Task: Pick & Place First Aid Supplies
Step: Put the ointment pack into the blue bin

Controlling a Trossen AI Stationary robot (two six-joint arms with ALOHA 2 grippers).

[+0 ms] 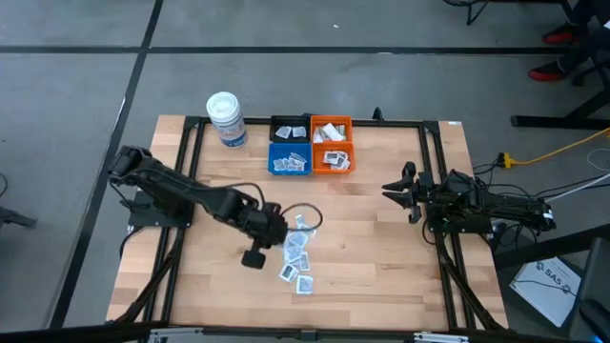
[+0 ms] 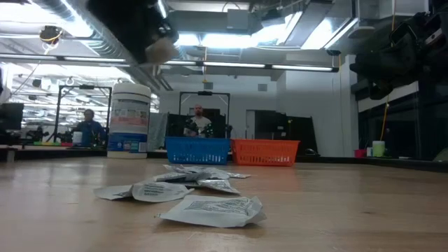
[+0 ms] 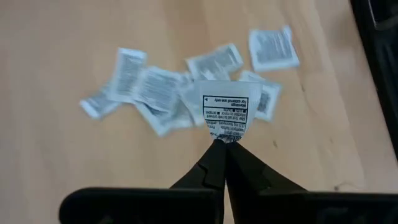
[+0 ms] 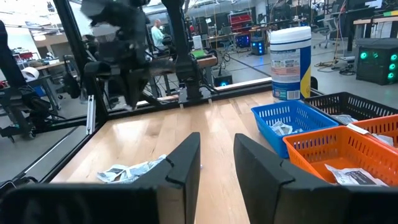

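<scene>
Several small white sachets with grey print, the first aid supplies (image 1: 297, 250), lie flat and scattered on the wooden table near its middle; they also show in the low view (image 2: 210, 210) and, blurred, beneath the held one in the left wrist view (image 3: 149, 87). My left gripper (image 3: 224, 142) hangs above this pile, shut on one sachet (image 3: 225, 109). In the high view it is at the pile's left side (image 1: 278, 229). My right gripper (image 4: 217, 155) waits open at the table's right side (image 1: 405, 191), with nothing between its fingers. My left gripper pinches one edge of the sachet (image 3: 224, 135) between the free ends of its two fingers. The fingers slant down from the table's left. The sachet sticks out beyond the fingertips, printed face showing, lifted clear of the table and of the other sachets.
Small bins stand at the table's far middle: black (image 1: 289, 130), blue (image 1: 289, 159) and two orange ones (image 1: 333, 145), with sachets inside. A white lidded tub (image 1: 226, 118) stands left of them. People sit in the room behind (image 2: 199, 122). Bare wood lies around the pile.
</scene>
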